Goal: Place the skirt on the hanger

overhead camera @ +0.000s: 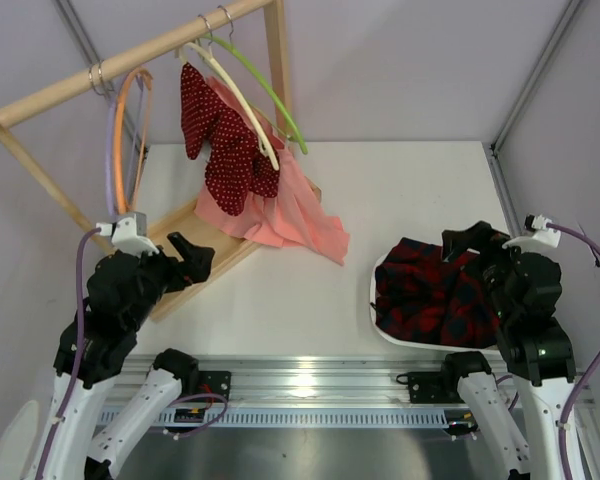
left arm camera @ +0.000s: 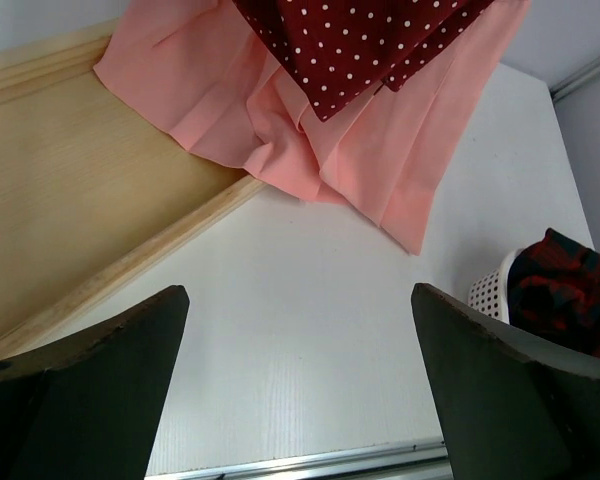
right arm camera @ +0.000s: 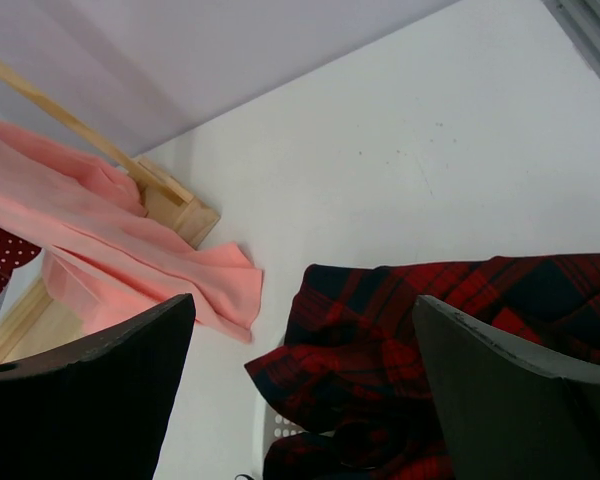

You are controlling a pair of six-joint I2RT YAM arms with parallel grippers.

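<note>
Skirt (overhead camera: 435, 292) bunched in basket (left arm camera: 490, 292), table right. Hanger (overhead camera: 109, 160) on rack (overhead camera: 130, 55) rail beside orange hanger (overhead camera: 117, 135). Left gripper (left arm camera: 300, 292) jaws wide, empty, near rack base. Right gripper (right arm camera: 302, 298) wide, empty, over skirt.

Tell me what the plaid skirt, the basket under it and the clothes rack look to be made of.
The skirt looks like matte woven cloth in red and dark tartan, and it lies in soft, crumpled folds. The basket is probably white plastic, judging by the regular rows of small holes in its wall. The rack is pale, unpainted wood, with grain showing on its base board.
</note>
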